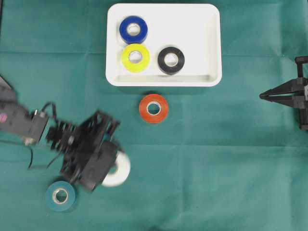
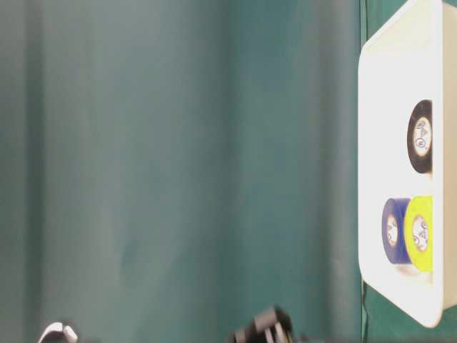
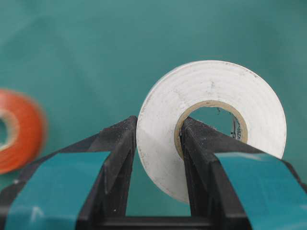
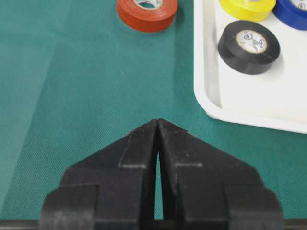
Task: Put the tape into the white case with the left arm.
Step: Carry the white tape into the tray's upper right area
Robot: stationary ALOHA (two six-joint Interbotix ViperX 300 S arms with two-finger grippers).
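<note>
A white tape roll point(image 3: 211, 129) is held by my left gripper point(image 3: 158, 122). One finger goes through its core and the other presses on its outer face. From overhead this roll point(image 1: 119, 169) and the left gripper point(image 1: 103, 161) are at the lower left, well short of the white case point(image 1: 202, 29). The case stands at the top middle and holds a blue tape point(image 1: 133, 29), a yellow tape point(image 1: 135, 57) and a black tape point(image 1: 171, 60). My right gripper point(image 4: 158, 120) is shut on nothing and rests at the right edge point(image 1: 263, 96).
A red tape point(image 1: 154, 108) lies on the green cloth just below the case's front rim, and it also shows as the red tape point(image 3: 17, 129) in the left wrist view. A teal tape point(image 1: 60, 196) lies beside the left arm near the bottom edge.
</note>
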